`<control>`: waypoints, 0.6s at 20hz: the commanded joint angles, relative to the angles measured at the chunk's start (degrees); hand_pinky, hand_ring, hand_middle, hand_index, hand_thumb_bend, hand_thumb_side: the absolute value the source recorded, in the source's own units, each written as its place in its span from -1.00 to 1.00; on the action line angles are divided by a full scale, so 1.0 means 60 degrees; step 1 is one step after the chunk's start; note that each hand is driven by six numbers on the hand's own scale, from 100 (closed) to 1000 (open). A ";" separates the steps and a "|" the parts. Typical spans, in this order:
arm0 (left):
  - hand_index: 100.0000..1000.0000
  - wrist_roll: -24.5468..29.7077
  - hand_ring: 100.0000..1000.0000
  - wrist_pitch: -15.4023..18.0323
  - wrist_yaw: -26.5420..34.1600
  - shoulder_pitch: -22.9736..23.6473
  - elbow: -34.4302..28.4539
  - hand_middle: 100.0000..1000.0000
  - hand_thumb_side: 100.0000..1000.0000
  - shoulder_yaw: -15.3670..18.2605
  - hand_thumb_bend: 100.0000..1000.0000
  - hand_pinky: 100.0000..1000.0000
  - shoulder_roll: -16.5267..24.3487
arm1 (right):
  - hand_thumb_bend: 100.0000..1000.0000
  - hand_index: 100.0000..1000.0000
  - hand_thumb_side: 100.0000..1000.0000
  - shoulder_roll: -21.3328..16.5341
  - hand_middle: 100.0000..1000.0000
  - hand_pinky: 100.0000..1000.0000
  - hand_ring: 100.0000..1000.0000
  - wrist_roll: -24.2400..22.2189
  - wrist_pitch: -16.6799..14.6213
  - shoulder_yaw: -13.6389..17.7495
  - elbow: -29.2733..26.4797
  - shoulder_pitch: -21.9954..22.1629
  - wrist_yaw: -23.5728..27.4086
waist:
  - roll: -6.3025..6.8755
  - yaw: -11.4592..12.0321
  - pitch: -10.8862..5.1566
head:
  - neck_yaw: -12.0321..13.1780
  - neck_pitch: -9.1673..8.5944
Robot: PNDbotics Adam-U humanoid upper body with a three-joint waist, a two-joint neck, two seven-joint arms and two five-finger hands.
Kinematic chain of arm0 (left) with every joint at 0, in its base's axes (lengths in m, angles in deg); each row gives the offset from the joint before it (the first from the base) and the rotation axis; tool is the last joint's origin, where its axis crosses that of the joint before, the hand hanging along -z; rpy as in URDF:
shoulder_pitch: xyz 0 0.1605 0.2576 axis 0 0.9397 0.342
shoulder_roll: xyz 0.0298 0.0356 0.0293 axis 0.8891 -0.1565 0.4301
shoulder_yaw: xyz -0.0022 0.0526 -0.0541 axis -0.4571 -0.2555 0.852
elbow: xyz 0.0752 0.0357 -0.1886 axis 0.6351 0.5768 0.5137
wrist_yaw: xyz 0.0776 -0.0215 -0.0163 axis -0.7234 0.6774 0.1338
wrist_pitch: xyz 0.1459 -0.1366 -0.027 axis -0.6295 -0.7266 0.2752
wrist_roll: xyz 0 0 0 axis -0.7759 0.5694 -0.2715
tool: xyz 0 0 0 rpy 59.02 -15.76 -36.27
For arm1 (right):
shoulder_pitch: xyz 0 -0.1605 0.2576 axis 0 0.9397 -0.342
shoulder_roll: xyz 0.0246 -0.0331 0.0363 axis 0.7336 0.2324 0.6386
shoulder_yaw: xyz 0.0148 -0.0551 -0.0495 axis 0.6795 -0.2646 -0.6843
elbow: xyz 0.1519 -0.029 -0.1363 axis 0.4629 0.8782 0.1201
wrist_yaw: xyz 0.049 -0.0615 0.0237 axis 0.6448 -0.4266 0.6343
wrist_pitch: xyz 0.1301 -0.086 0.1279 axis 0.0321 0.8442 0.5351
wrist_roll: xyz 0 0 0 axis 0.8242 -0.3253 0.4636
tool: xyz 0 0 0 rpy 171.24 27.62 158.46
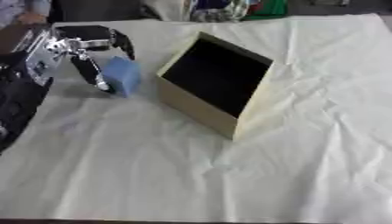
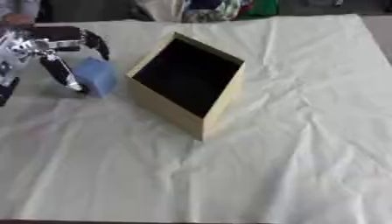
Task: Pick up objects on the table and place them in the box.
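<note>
Wrinkled white cloth (image 1: 229,183) covers the near half of the worktop, with nothing lying on it. Further back, at your left, your left hand (image 1: 85,49) has its fingers and thumb still open around a blue block (image 1: 122,76), not yet closed on it, fingers over the top and thumb down the near side; the block looks to be at or just above the cloth, and which one you cannot tell. Your right hand is out of sight. Just right of the block stands the tan box (image 1: 201,111), flat on the cloth with its dark opening facing up. Inside you can make out only shadow, so it may well be empty. Mind the box's near-left edge: a low carry could knock the block against it, shoving the box or jarring the block free.
</note>
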 commanded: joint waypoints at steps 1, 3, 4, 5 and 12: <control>0.18 0.3355 0.43 0.3385 0.0117 -0.0248 -0.0176 0.08 -1.00 0.0047 0.19 0.59 0.0143 | -1.00 0.38 -0.24 -0.0155 0.03 0.23 0.09 0.0011 0.0021 0.0030 -0.0168 -0.0118 0.0035 | 0.0127 -0.0011 -0.0038 | 0.0030 -0.0068; 0.05 0.3355 0.32 0.3385 0.0142 -0.0261 -0.0188 -0.08 -1.00 0.0078 0.18 0.54 0.0145 | -1.00 0.38 -0.24 -0.0154 0.03 0.23 0.09 0.0013 0.0026 0.0029 -0.0168 -0.0118 0.0034 | 0.0126 -0.0008 -0.0041 | 0.0031 -0.0062; -0.01 0.3355 0.27 0.3385 0.0147 -0.0264 -0.0187 -0.14 -1.00 0.0087 0.18 0.53 0.0140 | -1.00 0.38 -0.24 -0.0151 0.03 0.23 0.09 0.0012 0.0027 0.0026 -0.0168 -0.0119 0.0033 | 0.0126 -0.0008 -0.0042 | 0.0033 -0.0062; -0.04 0.3355 0.24 0.3385 0.0148 -0.0266 -0.0188 -0.17 -1.00 0.0096 0.18 0.52 0.0136 | -1.00 0.38 -0.24 -0.0147 0.03 0.23 0.09 0.0011 0.0028 0.0024 -0.0168 -0.0120 0.0034 | 0.0126 -0.0009 -0.0042 | 0.0033 -0.0061; -0.28 0.3355 0.05 0.3196 0.0258 -0.0267 -0.0251 -0.42 -1.00 0.0238 0.13 0.45 0.0137 | -1.00 0.38 -0.24 -0.0137 0.03 0.23 0.09 0.0004 0.0039 0.0023 -0.0168 -0.0112 0.0029 | 0.0110 0.0000 -0.0062 | 0.0047 -0.0041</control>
